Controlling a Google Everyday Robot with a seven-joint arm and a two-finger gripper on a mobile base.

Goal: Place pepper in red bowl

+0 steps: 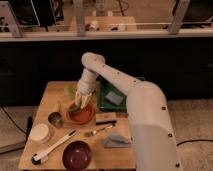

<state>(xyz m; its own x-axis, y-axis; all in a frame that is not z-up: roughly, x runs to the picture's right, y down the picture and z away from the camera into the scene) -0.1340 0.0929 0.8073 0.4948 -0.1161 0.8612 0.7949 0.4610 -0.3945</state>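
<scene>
The gripper (76,106) hangs over the left rim of the one red bowl (81,114), mid-worktop, with the single pepper (74,107) at its tip; the pepper is not clamped. Two bowls stand here: the dark maroon bowl (77,155) sits at the front edge. One green tray (104,99) lies toward the back edge.
</scene>
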